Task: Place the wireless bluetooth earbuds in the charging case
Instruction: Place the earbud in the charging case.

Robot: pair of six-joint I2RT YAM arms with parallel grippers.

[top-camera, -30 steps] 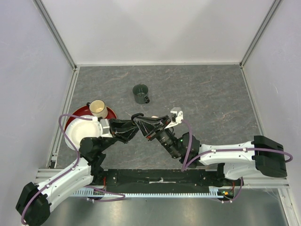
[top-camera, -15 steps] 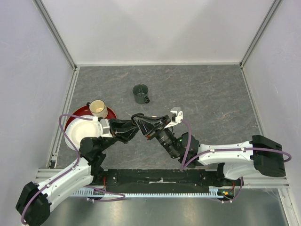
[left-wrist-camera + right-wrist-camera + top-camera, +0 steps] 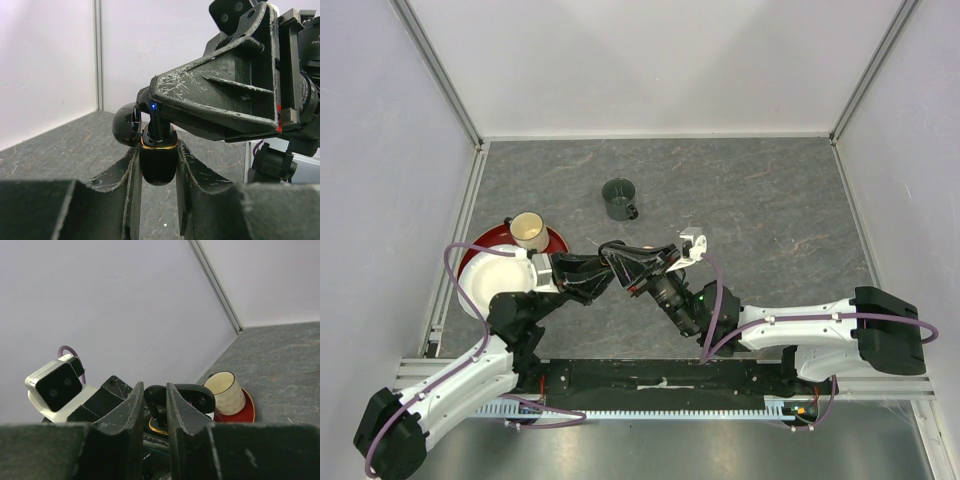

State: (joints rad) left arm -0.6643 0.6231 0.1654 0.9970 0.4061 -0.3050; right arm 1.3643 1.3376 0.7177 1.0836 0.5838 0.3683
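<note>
My left gripper point(image 3: 157, 167) is shut on a black charging case point(image 3: 158, 162) with a gold rim, held above the table with its lid point(image 3: 126, 125) swung open. My right gripper point(image 3: 154, 399) is shut on a black earbud point(image 3: 158, 394). The earbud's stem point(image 3: 155, 125), with a small blue light, points down into the case mouth point(image 3: 161, 429). In the top view both grippers meet at the table's centre-left, left point(image 3: 602, 266) and right point(image 3: 625, 256). No other earbuds show in any view.
A dark green mug point(image 3: 619, 199) stands further back. A cream cup point(image 3: 529, 230) sits on a red plate point(image 3: 557, 241) beside a white bowl point(image 3: 500, 282) at the left. The cup also shows in the right wrist view point(image 3: 226, 390).
My right gripper has shifted slightly to the left with the earbud. The left gripper and the case have stayed put.
</note>
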